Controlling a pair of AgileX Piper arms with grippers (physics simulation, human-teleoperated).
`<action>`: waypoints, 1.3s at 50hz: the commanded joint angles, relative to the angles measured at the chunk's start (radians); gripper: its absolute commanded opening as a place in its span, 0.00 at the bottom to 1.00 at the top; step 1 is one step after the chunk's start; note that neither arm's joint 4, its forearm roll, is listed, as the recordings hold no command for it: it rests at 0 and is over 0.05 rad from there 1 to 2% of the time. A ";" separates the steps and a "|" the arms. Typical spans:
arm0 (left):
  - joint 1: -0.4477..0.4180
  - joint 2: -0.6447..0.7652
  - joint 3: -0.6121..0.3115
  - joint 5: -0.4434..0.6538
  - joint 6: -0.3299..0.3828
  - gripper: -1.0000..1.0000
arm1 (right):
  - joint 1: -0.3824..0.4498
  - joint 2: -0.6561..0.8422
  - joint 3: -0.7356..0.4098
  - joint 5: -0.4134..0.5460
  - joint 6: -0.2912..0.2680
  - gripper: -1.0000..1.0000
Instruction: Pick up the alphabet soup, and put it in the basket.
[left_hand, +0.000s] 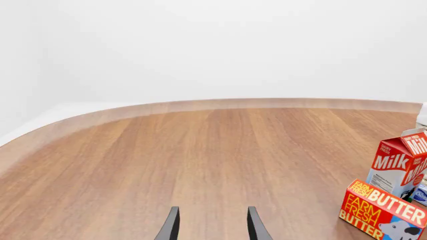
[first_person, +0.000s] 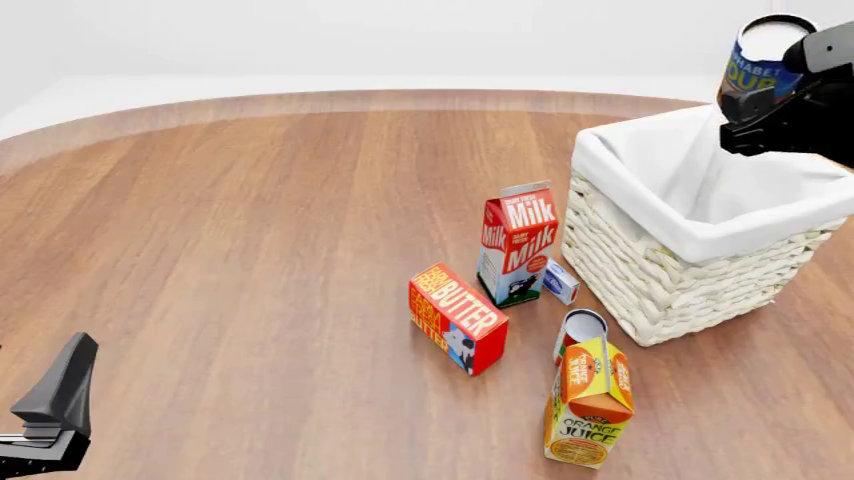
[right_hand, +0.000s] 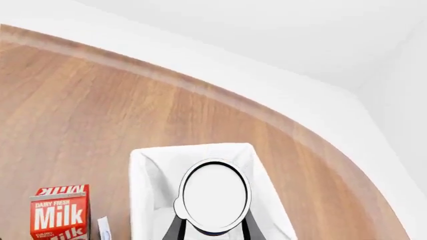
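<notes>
The alphabet soup (first_person: 761, 55), a blue-labelled can with a pale top, hangs above the far right corner of the basket (first_person: 667, 285), a cream woven square with a white liner. My right gripper (first_person: 763, 105) is shut on the can's sides. In the right wrist view the soup's pale lid (right_hand: 215, 196) sits between two dark fingers (right_hand: 175, 231), with the basket's liner (right_hand: 143, 180) below it. My left gripper (first_person: 54, 405) rests low at the near left of the table, far from the basket. Its fingers (left_hand: 170, 225) stand open with nothing between them.
Left of the basket stand a milk carton (first_person: 518, 245) and a small white-blue box (first_person: 561, 282). A butter box (first_person: 458, 318) lies nearer. An orange juice carton (first_person: 590, 400) stands in front of a reddish can (first_person: 582, 328). Milk (left_hand: 400, 167) and butter (left_hand: 381, 210) show in the left wrist view.
</notes>
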 joint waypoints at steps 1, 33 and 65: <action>0.000 0.000 0.000 0.000 0.000 1.00 | 0.004 0.045 -0.031 0.010 0.004 0.00; 0.000 0.000 0.000 0.000 0.000 1.00 | 0.024 0.145 -0.078 0.096 0.001 0.00; 0.000 0.000 0.000 0.000 0.000 1.00 | 0.020 0.206 -0.123 0.161 -0.023 0.00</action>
